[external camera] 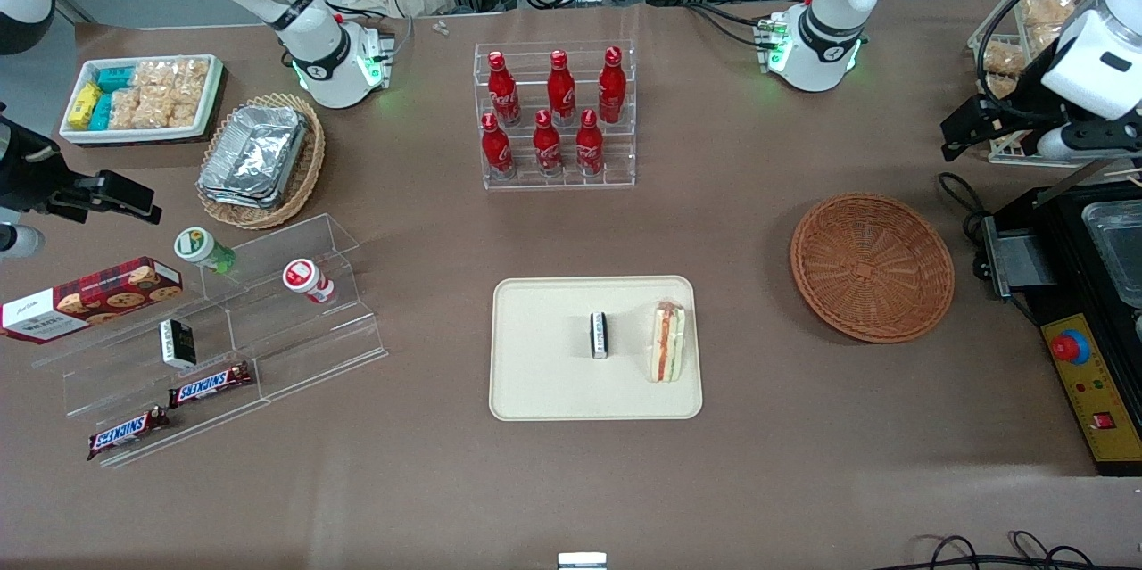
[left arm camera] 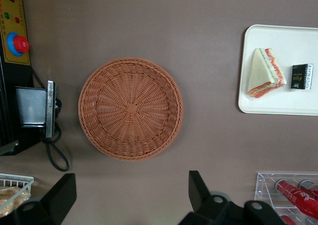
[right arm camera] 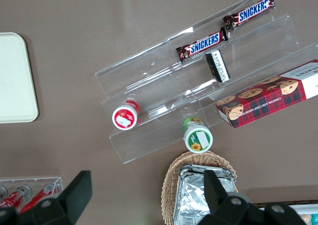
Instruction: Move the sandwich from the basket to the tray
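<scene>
Brown tabletop (external camera: 428,481) carries everything, with the cream tray (external camera: 544,383) as the landmark near its middle. On that tray the sandwich (external camera: 667,341) lies along the edge nearest the working arm's end, its bread side just inside the low rim, its orange-red and green layers showing. A small black packet (external camera: 599,334) lies near the tray's middle, apart from the sandwich, and the rest of the tray floor is bare. Toward the working arm's end from the tray sits the round basket (external camera: 872,268), with nothing in it, a strip of bare tabletop separating the two. Past the basket, at the table's edge, stands a black control box (external camera: 1084,392) with a red button. Farther from the front camera than the tray stands a clear rack of red bottles (external camera: 555,115), well apart from the tray's rim. The gripper (left arm camera: 130,197) hangs raised above the tabletop, farther from the front camera than the basket, near the white wire rack; its fingers (left arm camera: 198,190) are spread wide and hold nothing. Open tabletop runs around all four tray edges, broadest on the side nearest the front camera.
</scene>
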Robot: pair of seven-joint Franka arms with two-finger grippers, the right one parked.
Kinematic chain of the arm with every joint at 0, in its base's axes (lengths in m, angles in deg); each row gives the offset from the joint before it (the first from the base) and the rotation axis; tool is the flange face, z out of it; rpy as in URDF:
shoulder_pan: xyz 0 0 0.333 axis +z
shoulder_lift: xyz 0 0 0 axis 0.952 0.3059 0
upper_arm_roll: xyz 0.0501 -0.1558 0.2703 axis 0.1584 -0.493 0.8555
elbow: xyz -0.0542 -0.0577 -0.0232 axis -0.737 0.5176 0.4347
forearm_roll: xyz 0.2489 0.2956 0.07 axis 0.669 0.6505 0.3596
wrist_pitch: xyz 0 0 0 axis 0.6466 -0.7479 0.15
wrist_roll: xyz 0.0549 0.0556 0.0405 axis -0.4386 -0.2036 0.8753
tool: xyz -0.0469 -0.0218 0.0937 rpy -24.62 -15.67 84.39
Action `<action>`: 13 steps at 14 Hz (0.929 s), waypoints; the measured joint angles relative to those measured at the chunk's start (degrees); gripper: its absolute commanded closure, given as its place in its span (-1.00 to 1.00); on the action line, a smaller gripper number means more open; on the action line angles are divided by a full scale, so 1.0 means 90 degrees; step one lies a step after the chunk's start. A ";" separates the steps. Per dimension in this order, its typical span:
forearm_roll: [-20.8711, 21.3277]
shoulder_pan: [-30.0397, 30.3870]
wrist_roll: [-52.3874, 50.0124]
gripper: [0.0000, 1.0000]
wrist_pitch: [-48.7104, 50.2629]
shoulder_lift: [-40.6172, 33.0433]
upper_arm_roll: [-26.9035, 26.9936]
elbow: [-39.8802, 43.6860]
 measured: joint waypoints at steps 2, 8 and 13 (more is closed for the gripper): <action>-0.0017 -0.0021 -0.0415 -1.00 -0.0020 0.0200 -0.0131 0.0228; -0.0049 -0.0017 -0.0570 -1.00 0.0856 0.1857 -0.0218 0.2268; -0.0049 -0.0017 -0.0570 -1.00 0.0967 0.1975 -0.0268 0.2465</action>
